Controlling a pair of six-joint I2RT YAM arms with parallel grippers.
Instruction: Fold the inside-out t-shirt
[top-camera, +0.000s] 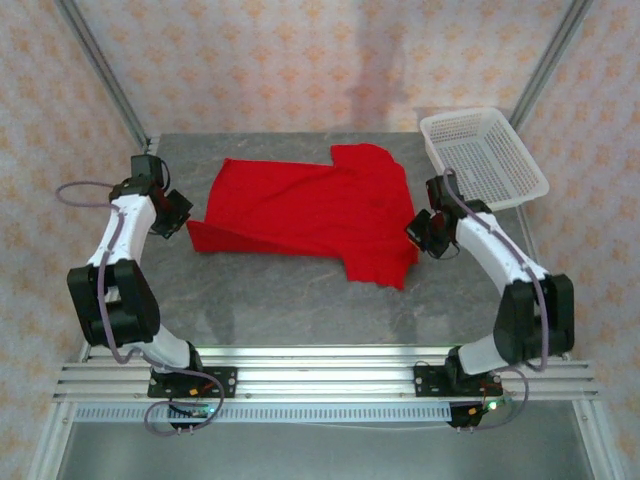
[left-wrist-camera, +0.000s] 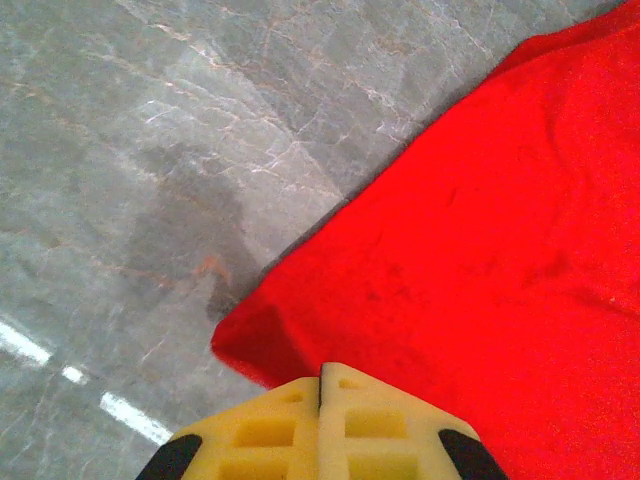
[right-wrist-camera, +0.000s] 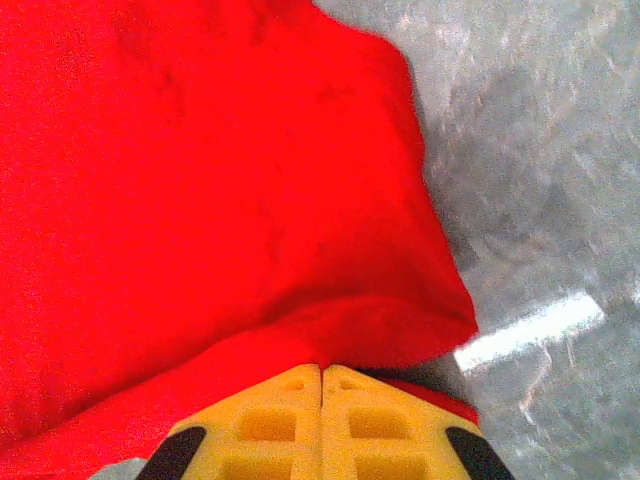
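As top view shows, t-shirt (top-camera: 310, 210) lies spread on table (top-camera: 300, 310), left gripper (top-camera: 184, 221) at its left edge, right gripper (top-camera: 418, 232) at right edge. Left wrist: jaws pressed together over shirt corner. Right wrist: jaws together at shirt edge, pinch on fabric unclear.

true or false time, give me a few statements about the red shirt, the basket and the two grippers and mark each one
1. The t-shirt lies in the basket. False: it lies spread on the table, outside the basket.
2. The left gripper and the right gripper are both shut. True.
3. The left gripper is at the t-shirt's left edge and the right gripper at its right edge. True.
4. The basket stands at the table's near left corner. False: it stands at the far right corner.
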